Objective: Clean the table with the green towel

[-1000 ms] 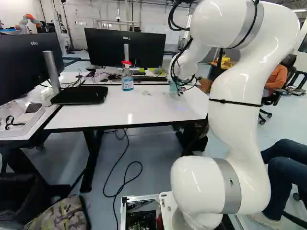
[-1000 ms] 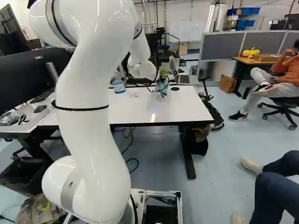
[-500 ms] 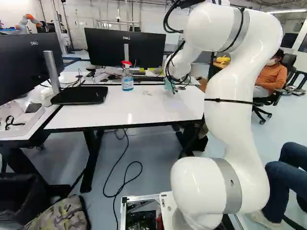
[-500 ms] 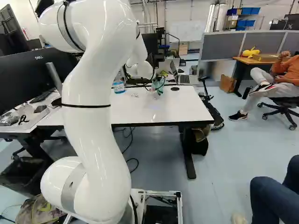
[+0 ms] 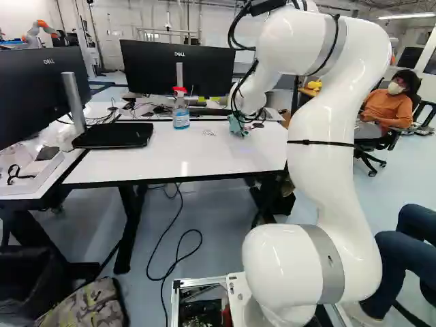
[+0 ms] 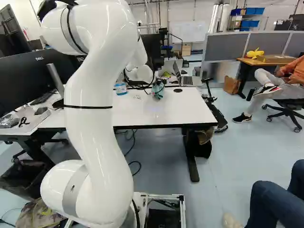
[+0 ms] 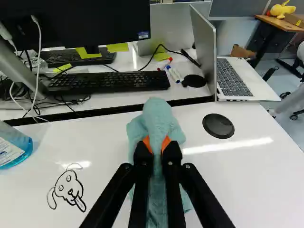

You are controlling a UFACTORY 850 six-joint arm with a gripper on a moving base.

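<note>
Gripper (image 5: 240, 122) has green towel (image 7: 159, 116) pinched btwn both fingers, over white tbl (image 7: 247, 185). Dog doodle (image 7: 70, 192) near spray btl (image 7: 14, 147); round blk cap (image 7: 218, 126) on towel's other side.

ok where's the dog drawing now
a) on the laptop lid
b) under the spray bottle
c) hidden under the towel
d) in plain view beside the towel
d: the dog drawing shows uncovered on the table, beside the green towel pinched in the gripper.
</note>
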